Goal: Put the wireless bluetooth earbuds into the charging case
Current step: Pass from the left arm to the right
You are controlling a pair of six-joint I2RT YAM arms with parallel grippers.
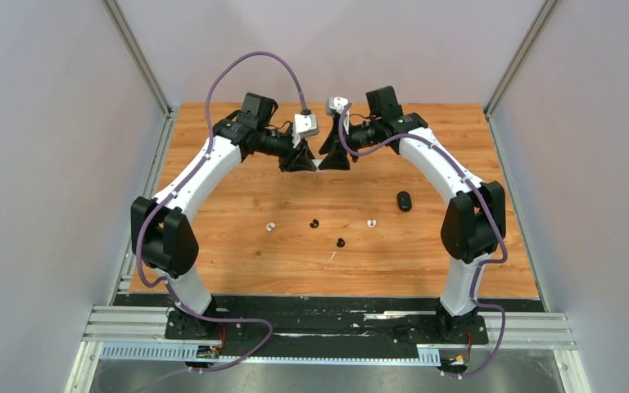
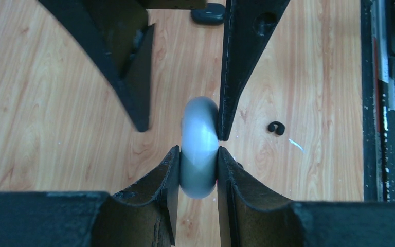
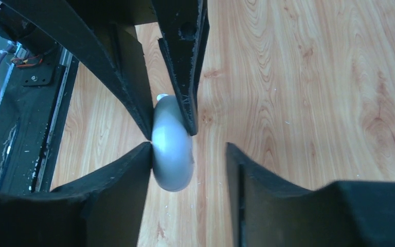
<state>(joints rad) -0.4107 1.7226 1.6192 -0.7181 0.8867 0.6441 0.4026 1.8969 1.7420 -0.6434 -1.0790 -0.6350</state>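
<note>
Pinching the white charging case (image 2: 199, 154) on edge between its fingers, the left gripper (image 1: 305, 160) grips it at the far middle of the table (image 1: 423, 242). The right gripper (image 3: 187, 148) stands spread around the same case, one finger touching its side. White earbuds (image 1: 271, 227) and black earbuds (image 1: 314, 223) lie loose nearer the bases, well apart from it, with a black case (image 1: 405, 201) to their right.

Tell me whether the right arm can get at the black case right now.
Probably yes: the right pincer stands open, not clamped on the white case, and the black case lies uncovered on that arm's side.
</note>
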